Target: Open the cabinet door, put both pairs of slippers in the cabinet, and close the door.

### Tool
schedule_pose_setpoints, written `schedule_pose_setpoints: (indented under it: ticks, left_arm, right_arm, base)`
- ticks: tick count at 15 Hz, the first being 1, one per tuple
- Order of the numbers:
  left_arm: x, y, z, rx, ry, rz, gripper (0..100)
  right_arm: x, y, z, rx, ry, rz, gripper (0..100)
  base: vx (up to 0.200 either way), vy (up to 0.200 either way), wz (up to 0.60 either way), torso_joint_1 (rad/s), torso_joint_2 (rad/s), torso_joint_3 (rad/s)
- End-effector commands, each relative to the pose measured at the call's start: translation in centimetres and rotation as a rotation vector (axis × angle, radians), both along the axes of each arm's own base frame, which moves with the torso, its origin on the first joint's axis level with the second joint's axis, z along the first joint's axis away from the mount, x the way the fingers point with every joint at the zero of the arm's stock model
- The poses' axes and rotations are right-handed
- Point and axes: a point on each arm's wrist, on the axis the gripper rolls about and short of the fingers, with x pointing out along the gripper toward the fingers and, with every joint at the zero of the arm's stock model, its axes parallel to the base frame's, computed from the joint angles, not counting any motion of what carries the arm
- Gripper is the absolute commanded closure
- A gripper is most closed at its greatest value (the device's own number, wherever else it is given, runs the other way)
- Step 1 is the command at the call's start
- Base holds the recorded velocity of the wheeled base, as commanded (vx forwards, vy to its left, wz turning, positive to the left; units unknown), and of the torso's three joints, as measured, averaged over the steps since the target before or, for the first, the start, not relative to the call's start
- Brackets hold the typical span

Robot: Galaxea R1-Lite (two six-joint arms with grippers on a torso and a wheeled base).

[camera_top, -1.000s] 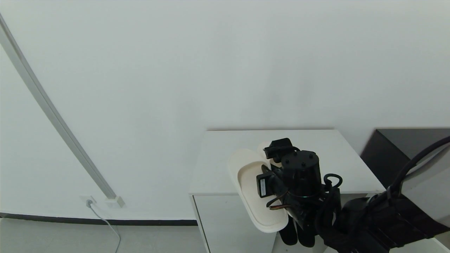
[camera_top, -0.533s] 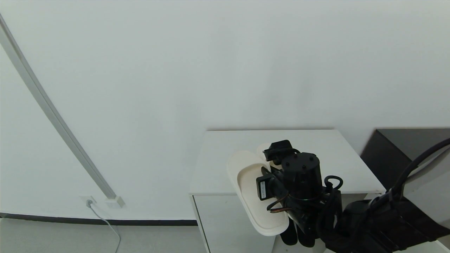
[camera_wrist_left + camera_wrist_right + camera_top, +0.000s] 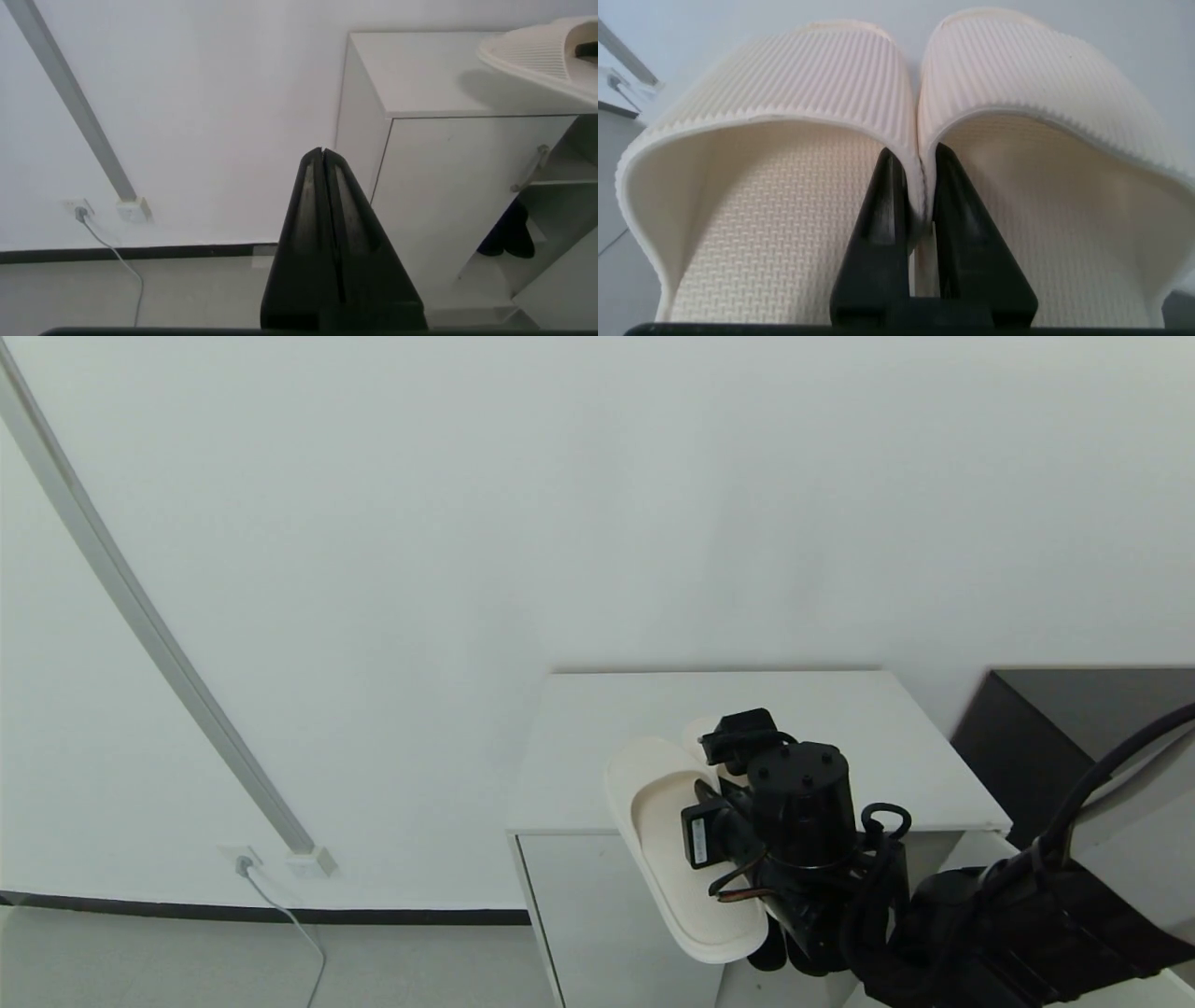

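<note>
slippers [image 3: 665,859] stay clamped in right end effector [image 3: 913,198]

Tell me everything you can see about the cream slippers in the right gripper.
The cream slippers are a matching pair, foam-like, with ribbed straps and finely textured footbeds. They lie side by side, their inner walls pinched together by the right gripper, one finger inside each. They hang in the air, roughly level, in front of the white cabinet.
</note>
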Motion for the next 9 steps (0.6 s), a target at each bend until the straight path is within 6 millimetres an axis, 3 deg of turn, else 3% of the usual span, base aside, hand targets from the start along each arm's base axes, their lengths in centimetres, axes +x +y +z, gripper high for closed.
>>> schedule_pose_setpoints:
  ticks: [1,8,9]
  left_arm:
    - [0.01,0.00,0.00,0.000,0.001,-0.001,100]
    - [0.01,0.01,0.00,-0.008,0.001,0.002,100]
    - [0.01,0.01,0.00,-0.008,0.001,0.002,100]
  right_arm:
    - [0.03,-0.06,-0.07,-0.002,0.002,-0.001,100]
    - [0.02,-0.08,-0.10,-0.003,0.003,-0.001,100]
    - [0.02,-0.08,-0.10,-0.003,0.003,-0.001,100]
  base:
    - [-0.200,0.000,0.00,0.002,0.00,0.007]
    - [-0.200,0.000,0.00,-0.001,0.00,0.002]
    - [0.000,0.000,0.00,0.000,0.00,0.000]
